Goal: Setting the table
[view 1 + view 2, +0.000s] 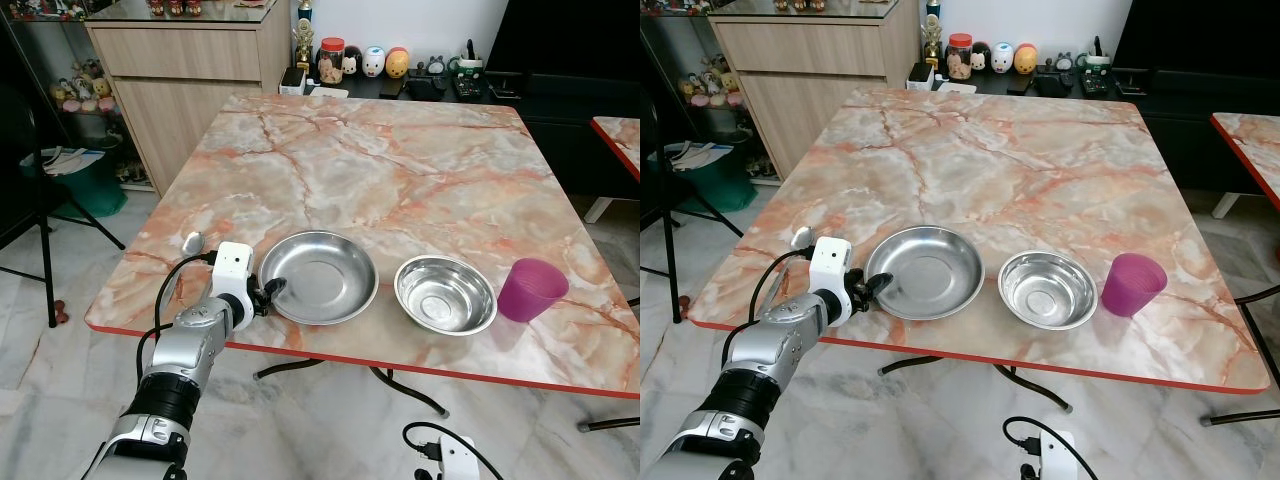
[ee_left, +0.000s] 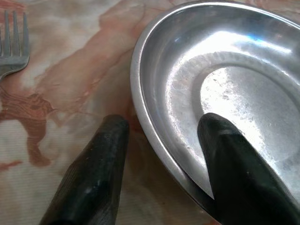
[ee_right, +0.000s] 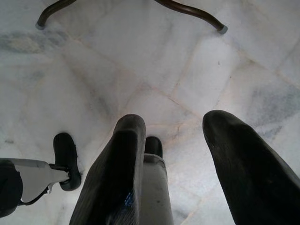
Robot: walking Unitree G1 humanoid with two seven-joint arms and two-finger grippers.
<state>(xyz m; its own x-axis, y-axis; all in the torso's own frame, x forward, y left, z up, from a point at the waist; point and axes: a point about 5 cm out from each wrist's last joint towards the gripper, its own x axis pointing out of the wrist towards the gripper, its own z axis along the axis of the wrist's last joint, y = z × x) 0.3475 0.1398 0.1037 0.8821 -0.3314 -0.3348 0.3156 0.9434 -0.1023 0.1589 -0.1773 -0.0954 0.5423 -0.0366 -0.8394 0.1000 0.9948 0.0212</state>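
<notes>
The steel plate (image 1: 320, 277) lies near the front edge of the marble surface (image 1: 400, 160) and serves as the landmark here. Just to the plate's right sits a steel bowl (image 1: 445, 294), not touching it, and beyond the bowl, farther from the plate, stands a purple cup (image 1: 531, 289) upright.

The left gripper (image 2: 161, 129) is at the plate's left rim. Its jaws stand apart and straddle that rim: one black finger (image 2: 234, 173) lies inside the plate over the rim, the other rests outside on the marble. Whether they press on the metal cannot be told.

On the far side of the gripper from the plate, near the surface's left edge, a spoon (image 1: 191, 243) lies with its bowl showing behind the wrist. In the left wrist view a fork (image 2: 12, 47) lies on the marble near the plate, apart from it.

The right gripper (image 3: 176, 140) hangs below the surface, well away from the plate, over the pale floor tiles (image 3: 140, 61), its jaws open and holding nothing.
</notes>
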